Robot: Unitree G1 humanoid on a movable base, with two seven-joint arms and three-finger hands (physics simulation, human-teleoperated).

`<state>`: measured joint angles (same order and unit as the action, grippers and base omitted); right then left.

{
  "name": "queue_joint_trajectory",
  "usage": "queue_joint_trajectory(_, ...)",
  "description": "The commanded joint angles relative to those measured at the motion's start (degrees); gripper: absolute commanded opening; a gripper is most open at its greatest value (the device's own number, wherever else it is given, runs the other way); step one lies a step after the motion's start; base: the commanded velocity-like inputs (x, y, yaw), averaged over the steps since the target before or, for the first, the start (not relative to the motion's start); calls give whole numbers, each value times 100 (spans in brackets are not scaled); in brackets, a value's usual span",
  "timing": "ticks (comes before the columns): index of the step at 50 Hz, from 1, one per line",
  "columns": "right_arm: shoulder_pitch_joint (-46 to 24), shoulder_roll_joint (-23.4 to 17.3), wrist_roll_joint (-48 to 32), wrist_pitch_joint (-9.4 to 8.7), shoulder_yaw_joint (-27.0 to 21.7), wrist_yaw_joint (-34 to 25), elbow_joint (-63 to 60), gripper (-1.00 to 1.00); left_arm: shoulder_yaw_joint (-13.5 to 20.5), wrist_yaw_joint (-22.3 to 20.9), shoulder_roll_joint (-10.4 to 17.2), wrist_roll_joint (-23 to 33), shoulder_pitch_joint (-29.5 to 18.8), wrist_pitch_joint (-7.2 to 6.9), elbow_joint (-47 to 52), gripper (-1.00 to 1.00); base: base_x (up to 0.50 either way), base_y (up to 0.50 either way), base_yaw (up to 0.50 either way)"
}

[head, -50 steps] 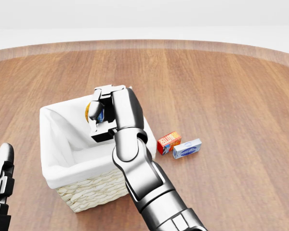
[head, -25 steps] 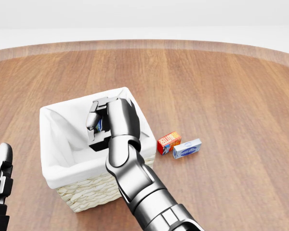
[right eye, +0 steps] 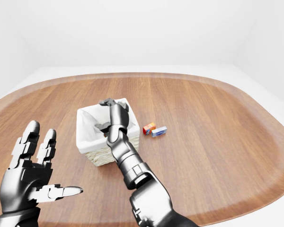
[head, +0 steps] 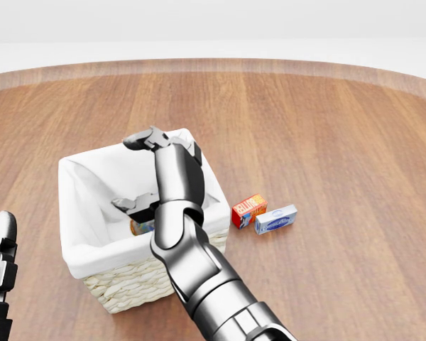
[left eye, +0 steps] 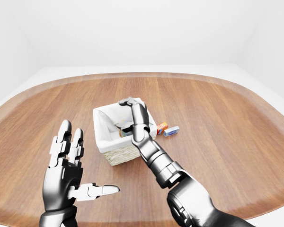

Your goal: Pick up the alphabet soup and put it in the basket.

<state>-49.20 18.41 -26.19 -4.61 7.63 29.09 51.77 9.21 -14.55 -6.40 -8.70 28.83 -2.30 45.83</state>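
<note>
1. Head view: right hand [head: 145,174] over the white-lined wicker basket [head: 82,264], fingers spread, gripping nothing.
2. Alphabet soup can [head: 142,226] lies on the basket floor, just below the lower fingers [head: 128,204], apart from them.
3. Left hand [left eye: 66,172] held up well left of the basket, fingers extended, empty.
4. Red box [head: 248,209] and blue box [head: 275,219] lie on the wooden table [head: 341,142], right of the basket.

A small red-and-orange box [head: 249,210] lies on the wooden table [head: 341,142], touching a blue-and-white box [head: 275,219] at its right in the head view. White walls [left eye: 132,28] stand beyond the table's rounded edge.
</note>
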Motion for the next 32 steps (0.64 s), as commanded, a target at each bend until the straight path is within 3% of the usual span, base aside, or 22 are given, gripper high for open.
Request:
queue_joint_trajectory(1,-29,30,-23,33,0,76,-14,100,14,-11,-7,-7,1,4,2,100,0,0,0)
queue_joint_trajectory(32,-90,32,-81,247,-28,91,346,100,11,-17,-19,8,6,-11,30,100,0,0,0)
